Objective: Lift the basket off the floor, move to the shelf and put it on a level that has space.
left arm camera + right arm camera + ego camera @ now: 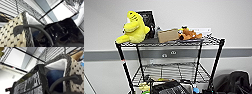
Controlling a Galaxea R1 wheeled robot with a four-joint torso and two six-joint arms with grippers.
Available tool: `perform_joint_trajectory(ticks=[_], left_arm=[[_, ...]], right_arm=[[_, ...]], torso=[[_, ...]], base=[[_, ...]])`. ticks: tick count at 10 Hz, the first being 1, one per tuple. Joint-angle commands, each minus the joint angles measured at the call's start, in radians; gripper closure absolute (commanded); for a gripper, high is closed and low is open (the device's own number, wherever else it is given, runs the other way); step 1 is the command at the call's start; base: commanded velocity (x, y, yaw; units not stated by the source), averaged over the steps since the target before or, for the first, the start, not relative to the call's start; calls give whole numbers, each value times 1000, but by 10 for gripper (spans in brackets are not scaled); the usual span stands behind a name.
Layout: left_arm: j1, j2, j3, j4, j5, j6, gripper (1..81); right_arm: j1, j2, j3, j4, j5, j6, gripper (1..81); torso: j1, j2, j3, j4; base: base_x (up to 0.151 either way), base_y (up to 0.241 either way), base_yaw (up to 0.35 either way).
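The shelf (124, 67) stands right in front of me against the wall. Its second-from-top level (171, 71) is a bare wire grid. The basket is raised just below and in front of that level, and its black bag (167, 88) and a blue item (196, 90) show at the bottom of the head view. In the left wrist view the tan woven basket (7, 36) and its dark arched handle (35, 26) are very close. The right wrist view shows the basket (76, 72), the blue item (55, 77) and the black bag (31, 83). I cannot tell how my grippers hold it.
The top tier (214, 40) carries a yellow plush toy (134, 27), a brown cardboard box (168, 35) and an orange toy (190, 34). A dark bag (234, 82) lies to the right of the rack. A grey rail (104, 53) runs along the white wall behind.
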Motion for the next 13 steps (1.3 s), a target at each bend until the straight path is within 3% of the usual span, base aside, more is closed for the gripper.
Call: perform_joint_trajectory(ticks=[1,8,13], left_arm=[[-167,-49,114,23,7,-13,811],[-291,-109,177,21,13,-98,811],[-399,-133,185,14,31,-185,811]], right_arm=[[182,-38,123,0,22,16,811],[321,-138,228,99,10,20,811],[398,-133,237,153,4,20,811]], torso=[[0,0,0,0],[0,0,0,0],[0,0,0,0]], base=[[0,0,0],[0,0,0],[0,0,0]])
